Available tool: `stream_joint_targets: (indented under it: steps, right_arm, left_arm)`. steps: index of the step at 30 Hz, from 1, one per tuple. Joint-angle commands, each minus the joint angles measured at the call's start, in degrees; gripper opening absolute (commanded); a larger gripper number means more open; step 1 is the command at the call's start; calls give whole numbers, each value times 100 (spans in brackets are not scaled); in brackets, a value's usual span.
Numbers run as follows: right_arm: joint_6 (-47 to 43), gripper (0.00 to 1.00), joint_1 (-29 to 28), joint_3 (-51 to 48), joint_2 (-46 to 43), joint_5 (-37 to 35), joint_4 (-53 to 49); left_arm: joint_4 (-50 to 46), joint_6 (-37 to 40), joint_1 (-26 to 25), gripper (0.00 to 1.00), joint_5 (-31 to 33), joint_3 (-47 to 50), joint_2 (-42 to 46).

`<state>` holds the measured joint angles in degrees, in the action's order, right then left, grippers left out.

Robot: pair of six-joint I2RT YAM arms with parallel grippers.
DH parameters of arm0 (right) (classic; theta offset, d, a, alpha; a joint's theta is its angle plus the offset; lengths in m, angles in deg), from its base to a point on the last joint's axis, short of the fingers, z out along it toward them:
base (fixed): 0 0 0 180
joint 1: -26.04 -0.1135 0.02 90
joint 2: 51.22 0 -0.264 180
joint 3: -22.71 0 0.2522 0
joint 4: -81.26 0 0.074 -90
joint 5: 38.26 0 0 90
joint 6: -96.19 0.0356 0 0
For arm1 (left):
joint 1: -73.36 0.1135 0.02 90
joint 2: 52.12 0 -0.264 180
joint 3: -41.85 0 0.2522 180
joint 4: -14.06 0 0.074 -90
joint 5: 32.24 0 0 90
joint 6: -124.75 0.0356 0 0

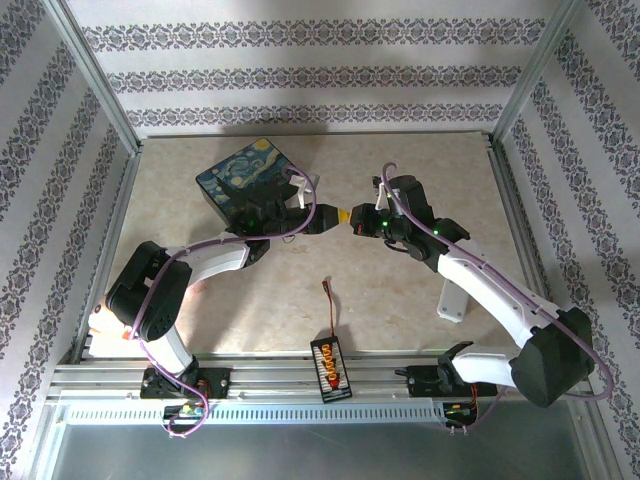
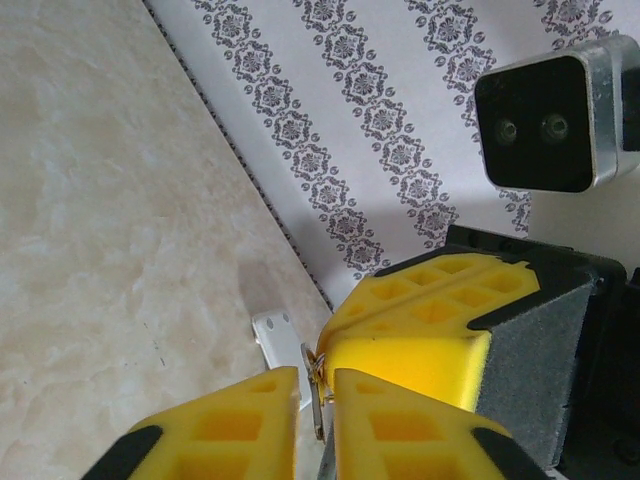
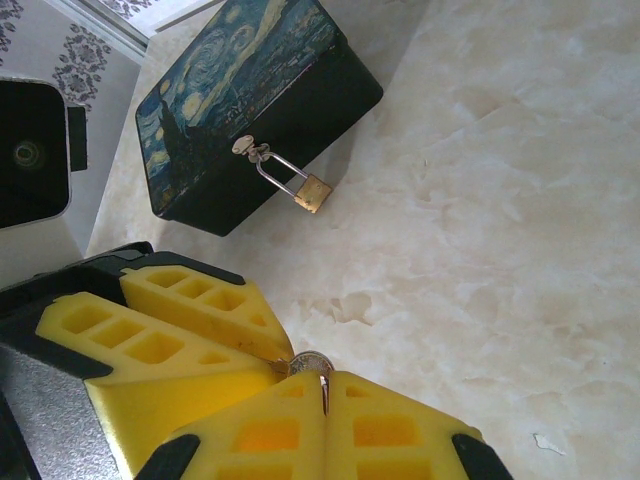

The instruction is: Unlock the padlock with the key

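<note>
looks like a key handover: left end effector (image 2: 315, 415) and right end effector (image 3: 325, 410) meet, right clamped on the key (image 3: 312, 363), left not yet closed on it. next one should release, the other seek the padlock (image 3: 312, 192), far left.

Beige marble-look counter (image 1: 400, 300), soft even light. Walls (image 1: 320, 75) on 3 sides: white wallpaper w/ grey damask stripes. Alu posts (image 1: 96, 70) at back corners, alu rail (image 1: 270, 380) along near edge.
</note>
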<state>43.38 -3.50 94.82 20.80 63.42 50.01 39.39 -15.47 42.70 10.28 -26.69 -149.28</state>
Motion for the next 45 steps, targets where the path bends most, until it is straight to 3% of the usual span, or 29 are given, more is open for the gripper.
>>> stream_joint_targets:
  steps: [1, 13, 17, 20, 27, 31, 33, 37, 42, 45]
  right_arm:
    - [16, 0, -87, 140, -58, 61, 11]
    - [8, 0, -96, 146, -31, 71, 14]
    - [8, 0, -96, 149, -22, 71, 21]
    - [7, 0, -100, 146, -22, 71, 18]
    - [-1, 0, -97, 115, -96, -25, 5]
    - [-134, 11, -63, 84, -240, -103, -62]
    - [-271, 19, -35, 10, -418, -136, -82]
    - [-545, 25, 66, -308, -946, -61, 100]
    - [-781, 35, 165, -882, -1732, 526, 798]
    - [-1003, 50, 185, -1117, -2026, 1294, 1202]
  left_arm:
    - [262, -23, 44, 14, 36, -156, 40]
    - [231, -4, 95, 19, 103, -199, 92]
    - [231, -3, 95, 13, 108, -191, 84]
    - [217, -10, 96, 1, 99, -191, 91]
    - [-95, 259, 95, 0, 55, -194, 212]
    - [-950, 1025, 128, 0, 46, -348, 489]
    - [-1740, 1706, 164, 0, 85, -496, 724]
    - [-3252, 3184, 206, 0, 97, -872, 1143]
    - [-4646, 4473, 209, 0, -188, -1335, 1376]
    - [-5012, 4784, 209, 0, -760, -1519, 1358]
